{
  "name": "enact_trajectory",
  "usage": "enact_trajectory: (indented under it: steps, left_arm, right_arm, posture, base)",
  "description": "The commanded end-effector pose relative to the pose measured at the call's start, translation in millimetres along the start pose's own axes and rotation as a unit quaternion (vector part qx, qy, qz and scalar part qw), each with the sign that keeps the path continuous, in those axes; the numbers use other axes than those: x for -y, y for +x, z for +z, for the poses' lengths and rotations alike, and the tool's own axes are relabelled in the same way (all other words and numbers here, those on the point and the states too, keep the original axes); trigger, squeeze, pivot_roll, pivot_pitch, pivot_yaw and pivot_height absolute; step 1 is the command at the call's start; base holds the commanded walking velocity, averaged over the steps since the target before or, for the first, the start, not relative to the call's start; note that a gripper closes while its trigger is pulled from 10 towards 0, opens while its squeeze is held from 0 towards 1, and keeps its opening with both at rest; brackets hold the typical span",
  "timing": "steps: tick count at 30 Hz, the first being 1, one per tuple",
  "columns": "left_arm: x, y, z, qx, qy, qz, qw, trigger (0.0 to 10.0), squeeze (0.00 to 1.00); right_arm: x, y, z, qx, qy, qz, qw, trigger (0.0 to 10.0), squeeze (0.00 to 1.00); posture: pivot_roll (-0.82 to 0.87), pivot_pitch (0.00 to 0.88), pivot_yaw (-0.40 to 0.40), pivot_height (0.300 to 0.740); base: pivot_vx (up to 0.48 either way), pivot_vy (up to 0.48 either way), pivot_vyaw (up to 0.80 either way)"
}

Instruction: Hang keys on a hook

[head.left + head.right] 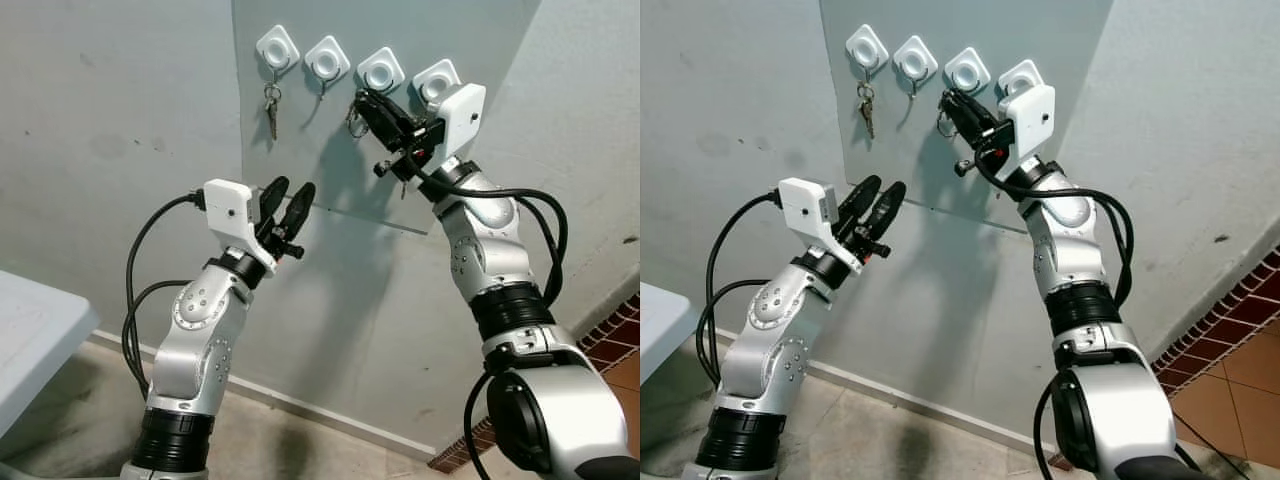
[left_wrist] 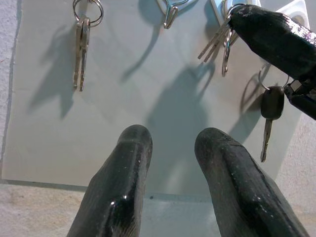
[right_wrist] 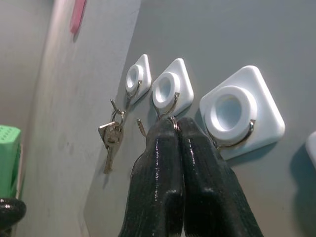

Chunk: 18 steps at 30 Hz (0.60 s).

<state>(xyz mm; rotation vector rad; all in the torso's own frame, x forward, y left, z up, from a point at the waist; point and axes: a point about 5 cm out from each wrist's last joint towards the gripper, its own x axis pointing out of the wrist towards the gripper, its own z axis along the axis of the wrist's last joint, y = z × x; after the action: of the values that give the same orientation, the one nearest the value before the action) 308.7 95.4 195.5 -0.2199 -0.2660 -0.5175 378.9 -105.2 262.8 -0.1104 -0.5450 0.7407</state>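
- Right pincer (image 1: 362,103), clenched on a metal key ring (image 2: 226,47), sits at the third white diamond-shaped wall hook (image 1: 381,69), upper centre.
- Left pincer (image 1: 287,208) hovers released, mid-frame, below the grey panel (image 1: 330,150).
- Silver keys (image 1: 271,112) hang from the first hook (image 1: 277,47).

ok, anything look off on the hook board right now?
Nothing damaged or askew. Four white hooks sit in an even row; keys hang straight on the leftmost hook. The right gripper holds a key ring beside the third hook.

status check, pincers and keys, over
Right pincer shut on key ring at third hook. Left pincer open, idle below. First hook's keys hanging; nothing blocking.
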Motion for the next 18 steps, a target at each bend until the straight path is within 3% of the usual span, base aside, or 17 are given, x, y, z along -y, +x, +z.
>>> enact_trajectory:
  steps: [1, 2, 3, 4, 18]
  left_arm:
    - [2.4, 0.6, 4.8, 0.007, 0.000, -0.003, 1.000, 10.0, 0.00]
    - [2.3, 0.7, 5.0, 0.007, -0.001, -0.002, 1.000, 10.0, 0.00]
    - [2.3, 0.7, 5.0, 0.007, -0.001, -0.002, 1.000, 10.0, 0.00]
    - [2.2, 0.7, 5.1, 0.007, -0.002, -0.002, 1.000, 10.0, 0.00]
    - [1.6, -0.2, 5.4, 0.008, -0.011, 0.003, 1.000, 10.0, 0.00]
  right_arm:
    - [-2.7, 4.5, -0.5, -0.014, -0.016, 0.019, 1.000, 10.0, 0.00]
    - [-2.2, 4.3, -1.6, -0.015, -0.008, 0.017, 1.000, 10.0, 0.91]
    - [-2.2, 4.3, -1.6, -0.015, -0.008, 0.017, 1.000, 10.0, 0.91]
    - [-1.9, 4.2, -2.1, -0.016, -0.004, 0.017, 1.000, 10.0, 1.00]
    - [-0.9, 0.8, -6.8, -0.031, -0.022, 0.015, 0.999, 10.0, 1.00]
  posture:
    - [0.14, 0.000, -0.085, 0.740]
    - [0.14, 0.000, -0.085, 0.740]
    - [0.14, 0.000, -0.085, 0.740]
    - [0.14, 0.000, -0.085, 0.740]
    - [0.14, 0.000, -0.087, 0.740]
  base:
    - [0.000, 0.000, 0.00]
    - [0.000, 0.000, 0.00]
    - [0.000, 0.000, 0.00]
    - [0.000, 0.000, 0.00]
    - [0.000, 0.000, 0.00]
